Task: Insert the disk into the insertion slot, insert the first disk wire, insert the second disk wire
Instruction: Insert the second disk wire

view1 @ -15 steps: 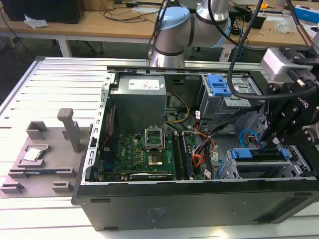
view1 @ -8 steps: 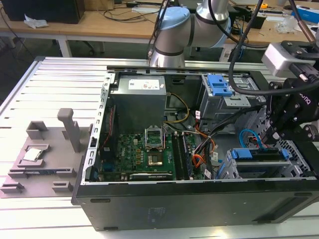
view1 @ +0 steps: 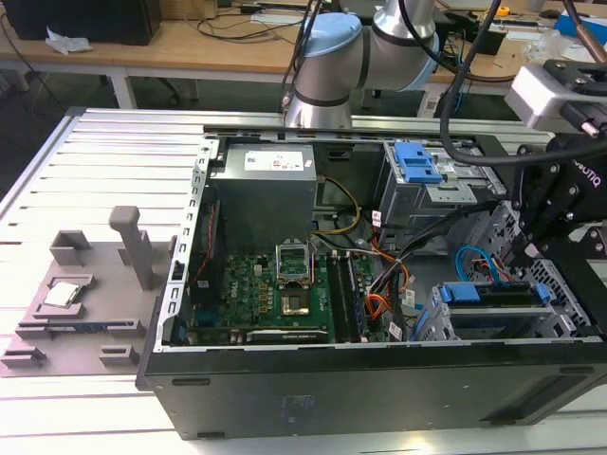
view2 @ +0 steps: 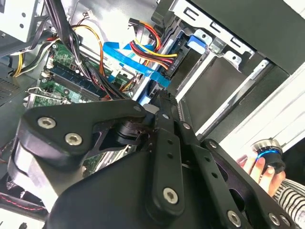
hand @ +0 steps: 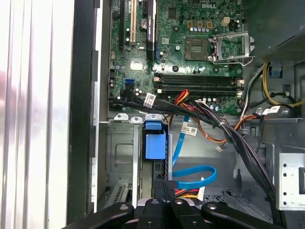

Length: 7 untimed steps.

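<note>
the disk (view1: pixel 493 294) sits on edge in the insertion slot (view1: pixel 446 322), its blue carrier handle (hand: pixel 155 145) facing the cables so the wires can reach it. the pincer (hand: pixel 169 188) hangs just over its end; it is clenched shut on nothing. the open computer case (view1: pixel 379 389) lies on a ribbed metal worktop (view1: pixel 95 152), with cluttered wooden desks (view1: pixel 190 47) behind.

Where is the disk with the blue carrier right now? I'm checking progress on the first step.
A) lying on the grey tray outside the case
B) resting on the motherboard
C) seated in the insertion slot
C: the disk, in its blue carrier, sits inside the insertion slot, with the gripper at its end.
</note>
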Tool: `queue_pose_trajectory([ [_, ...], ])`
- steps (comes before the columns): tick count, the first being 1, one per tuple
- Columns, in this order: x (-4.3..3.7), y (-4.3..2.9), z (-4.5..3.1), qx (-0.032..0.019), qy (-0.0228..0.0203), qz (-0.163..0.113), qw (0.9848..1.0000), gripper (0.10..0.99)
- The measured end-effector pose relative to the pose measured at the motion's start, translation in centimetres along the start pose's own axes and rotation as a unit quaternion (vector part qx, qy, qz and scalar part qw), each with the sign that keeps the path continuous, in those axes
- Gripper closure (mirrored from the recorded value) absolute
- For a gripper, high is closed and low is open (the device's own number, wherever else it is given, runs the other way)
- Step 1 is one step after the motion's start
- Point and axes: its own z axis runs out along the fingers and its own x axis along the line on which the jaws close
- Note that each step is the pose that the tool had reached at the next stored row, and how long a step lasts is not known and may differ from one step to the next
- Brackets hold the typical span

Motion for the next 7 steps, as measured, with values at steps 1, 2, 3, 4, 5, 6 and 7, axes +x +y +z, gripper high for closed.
queue_pose_trajectory([
  [1,0.00,0.00,-0.07,0.0000,-0.0001,0.000,1.0000,0.980],
  [2,0.00,0.00,-0.08,0.0000,-0.0001,0.000,1.0000,0.980],
  [3,0.00,0.00,-0.08,0.0000,-0.0001,0.000,1.0000,0.980],
  [4,0.00,0.00,-0.10,0.0000,0.0000,0.000,1.0000,0.980],
  [5,0.00,0.01,-0.11,0.0000,0.0000,0.000,1.0000,0.980],
  [6,0.00,0.00,-0.11,0.0000,0.0000,0.000,1.0000,0.980],
  [7,0.00,0.01,-0.12,0.0000,0.0000,0.000,1.0000,0.980],
])
